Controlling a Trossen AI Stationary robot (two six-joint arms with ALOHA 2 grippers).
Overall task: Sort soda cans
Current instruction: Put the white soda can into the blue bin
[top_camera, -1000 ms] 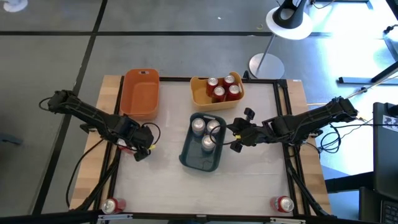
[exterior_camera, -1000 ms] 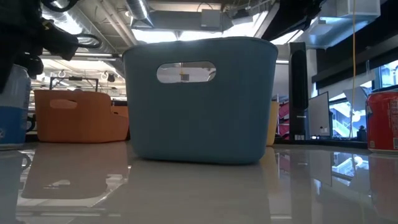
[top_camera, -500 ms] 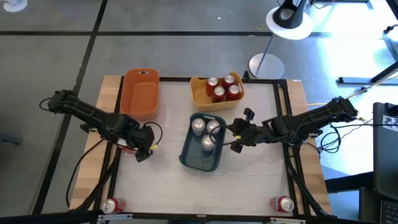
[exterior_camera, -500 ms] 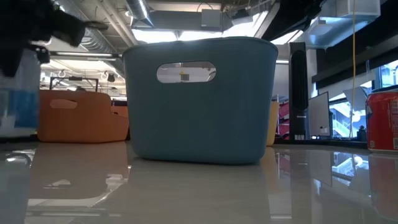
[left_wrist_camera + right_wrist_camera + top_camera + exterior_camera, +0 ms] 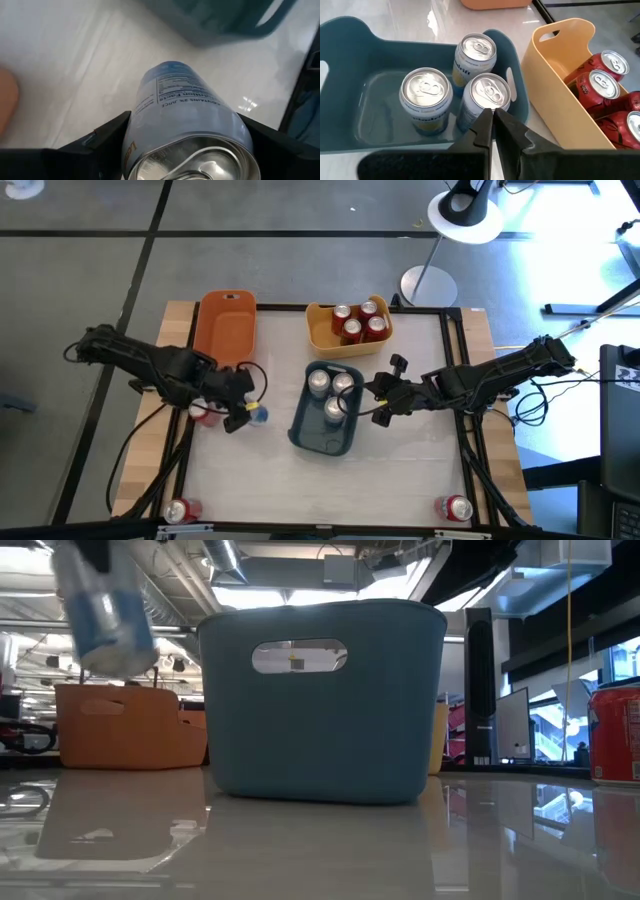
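My left gripper point(image 5: 243, 411) is shut on a silver-and-blue soda can point(image 5: 183, 102), which hangs in the air, blurred, at the upper left of the low view point(image 5: 105, 610). It sits between the orange bin point(image 5: 227, 330) and the dark blue-grey bin point(image 5: 306, 432). That bin holds three silver cans point(image 5: 426, 92). The yellow bin point(image 5: 318, 330) holds several red cans point(image 5: 352, 329). A red can point(image 5: 205, 414) stands on the table under my left arm. My right gripper point(image 5: 378, 403) is shut and hovers at the blue-grey bin's right side. My left gripper pinches the silver-and-blue can by its side wall near the top end point(image 5: 150, 125), one finger point(image 5: 102, 137) on each side. The can lies along the fingers, its silver top point(image 5: 197, 162) toward the wrist. It is lifted clear of the table and tilted.
Two more red cans stand at the table's near edge, one at the left corner point(image 5: 180, 510) and one at the right corner point(image 5: 455, 507), the latter also in the low view point(image 5: 615, 735). Open table lies near the blue-grey bin. A lamp base point(image 5: 428, 285) stands beyond the far edge.
My left gripper has lifted the silver-and-blue can off the table and carried it up and toward the blue-grey bin. The can stood upright on the table a second ago and is now high and tilted. The red can under the left arm has come into view.
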